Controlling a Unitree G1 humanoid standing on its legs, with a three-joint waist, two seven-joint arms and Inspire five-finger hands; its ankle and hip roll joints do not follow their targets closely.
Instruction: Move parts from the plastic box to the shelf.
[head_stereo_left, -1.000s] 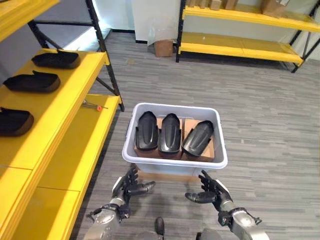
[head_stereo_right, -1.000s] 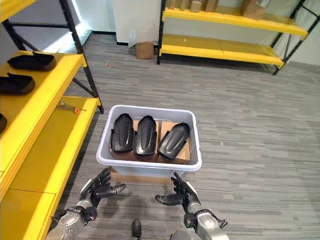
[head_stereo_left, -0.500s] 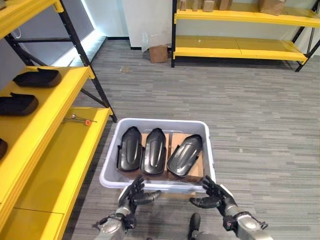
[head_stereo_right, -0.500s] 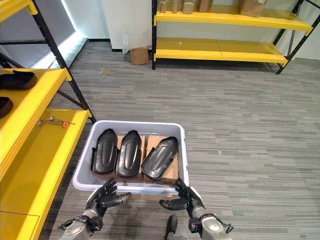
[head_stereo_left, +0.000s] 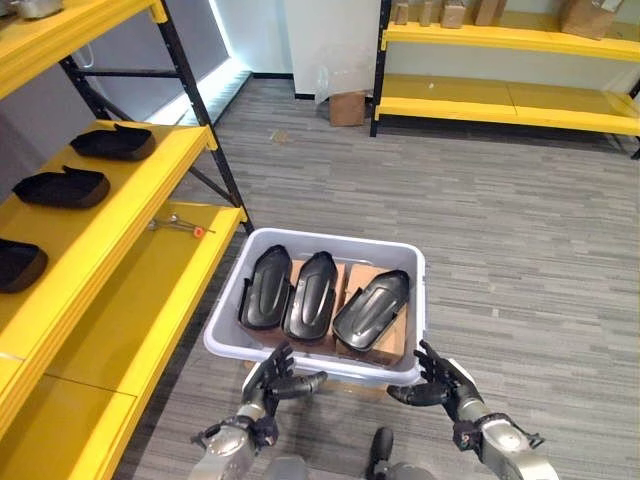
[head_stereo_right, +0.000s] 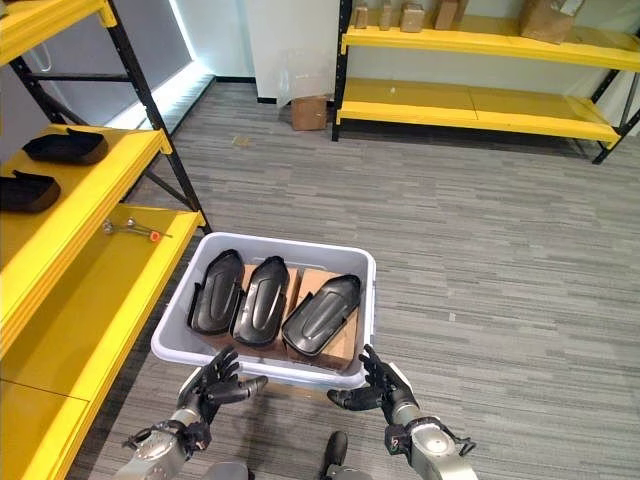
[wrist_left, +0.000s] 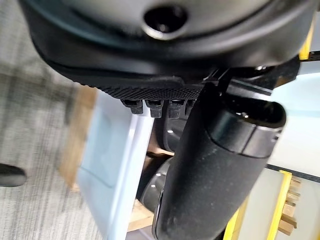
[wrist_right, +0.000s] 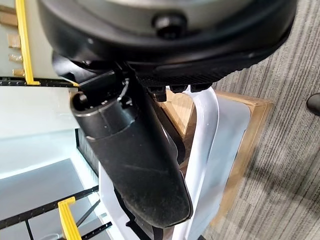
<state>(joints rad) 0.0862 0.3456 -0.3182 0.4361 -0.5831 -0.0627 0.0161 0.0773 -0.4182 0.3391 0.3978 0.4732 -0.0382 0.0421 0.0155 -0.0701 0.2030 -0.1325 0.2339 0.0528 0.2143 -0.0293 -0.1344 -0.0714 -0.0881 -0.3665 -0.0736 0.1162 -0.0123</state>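
Three dark moulded parts (head_stereo_left: 320, 298) lie side by side in the plastic box (head_stereo_left: 410, 300), resting on brown cardboard (head_stereo_left: 392, 340) in its bottom; the box itself sits on a low wooden platform (wrist_right: 245, 145) on the grey floor (head_stereo_left: 520, 240). None of the three is held.

The left hand (head_stereo_left: 272, 376) and the right hand (head_stereo_left: 440, 378) hover just short of the box's near wall, one at each near corner, fingers spread and relaxed, palms turned inward, grasping nothing. In each wrist view the thumb stands over the white rim (wrist_right: 205, 125), near it, though I cannot tell whether either hand touches the plastic.

Against the views of a second ago, the whole scene has shifted, so the camera has moved; beyond that, the hands now sit closer to the box's near edge than they did, and the parts inside lie in the same order as before.

To the left of the left hand runs the yellow shelf (head_stereo_left: 150, 290), with more dark parts (head_stereo_left: 62, 187) already on its upper board and a small tool with a red tip (head_stereo_left: 182, 226) on the lower one. Another yellow rack (head_stereo_left: 500, 95) stands well beyond the box.

Judging by this, some parts are already shelved, three are still to go, and the hands look set to move apart towards the box's sides.
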